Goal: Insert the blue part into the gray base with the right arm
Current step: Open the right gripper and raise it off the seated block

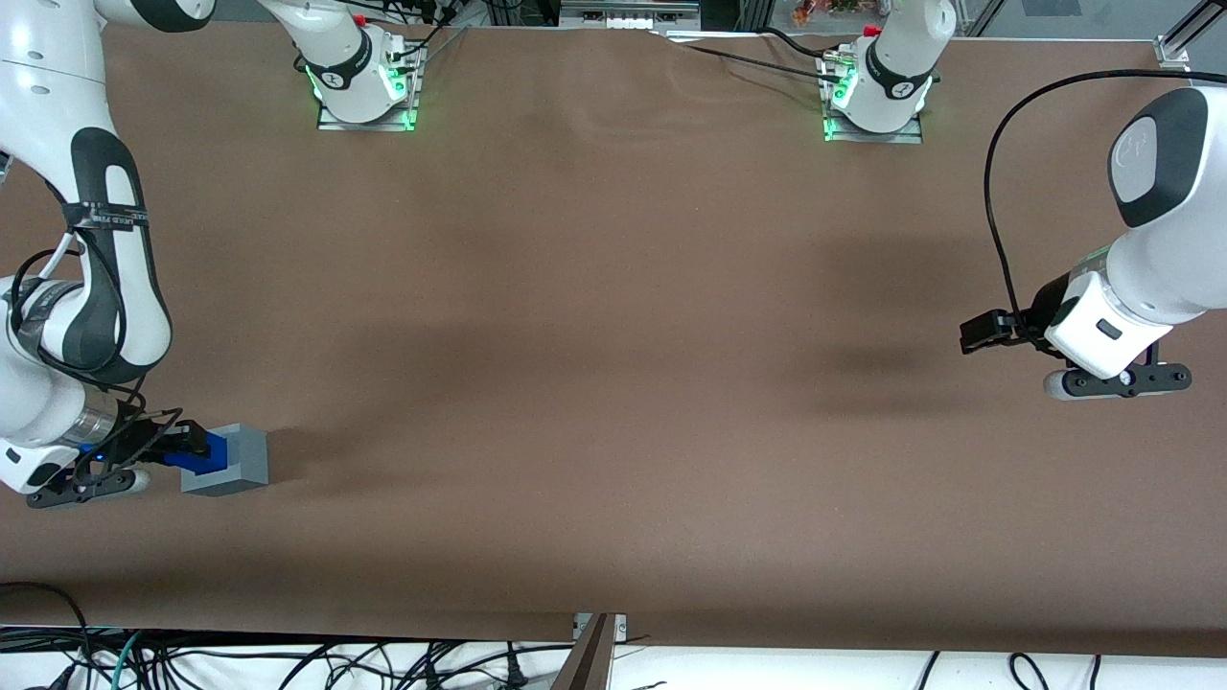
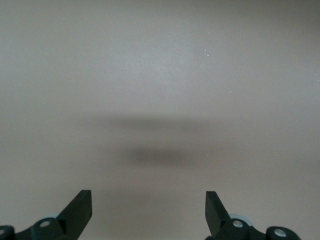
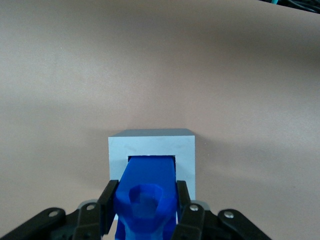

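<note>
Brown tabletop point(image 1: 613, 383) carries the gray base point(image 3: 151, 150) at the working arm's end, where the tool point(image 3: 146, 207) clamps the blue part point(image 3: 147, 192), its tip in the recess.

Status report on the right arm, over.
Gripper shut on blue part, right above gray base. Part's lower end at the recess mouth. Nothing in the way.

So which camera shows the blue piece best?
The right wrist view. There the blue part shows close up at the bottom middle of the frame, held between the gripper fingers, its tip at the gray base recess. The front view shows it only as a small patch beside the base. The left wrist view shows only bare table.
</note>
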